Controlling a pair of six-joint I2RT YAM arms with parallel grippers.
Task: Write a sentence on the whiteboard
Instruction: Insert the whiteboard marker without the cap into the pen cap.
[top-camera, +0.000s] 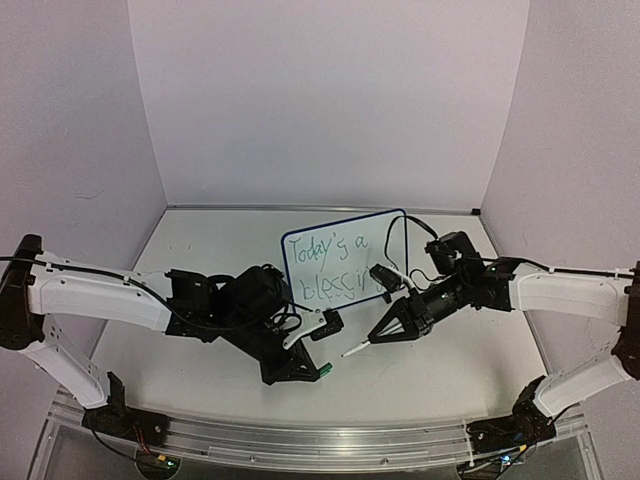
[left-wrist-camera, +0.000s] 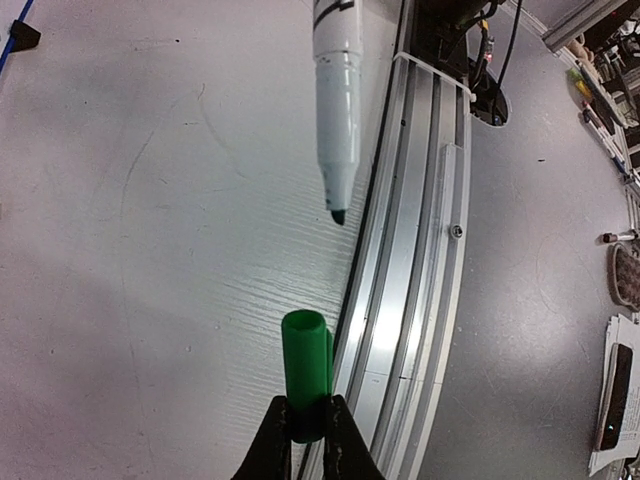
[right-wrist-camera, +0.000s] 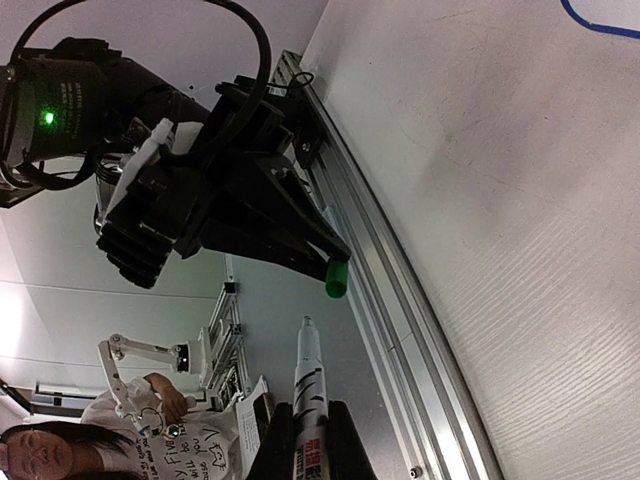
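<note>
I see the left gripper (top-camera: 318, 372) closed tight on the green cap (top-camera: 325, 371). The right gripper (top-camera: 377, 336) is closed on the marker (top-camera: 357, 346), and its bare tip is near the cap, not touching. The whiteboard (top-camera: 345, 268) stands on the table (top-camera: 200, 250) behind both grippers, with the sentence (top-camera: 335, 248) on it in green, two lines.

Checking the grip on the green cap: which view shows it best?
Left wrist: the green cap fills the foreground, pinched at its base by the left gripper. Top external shows only a green speck; right wrist, a small stub.
</note>
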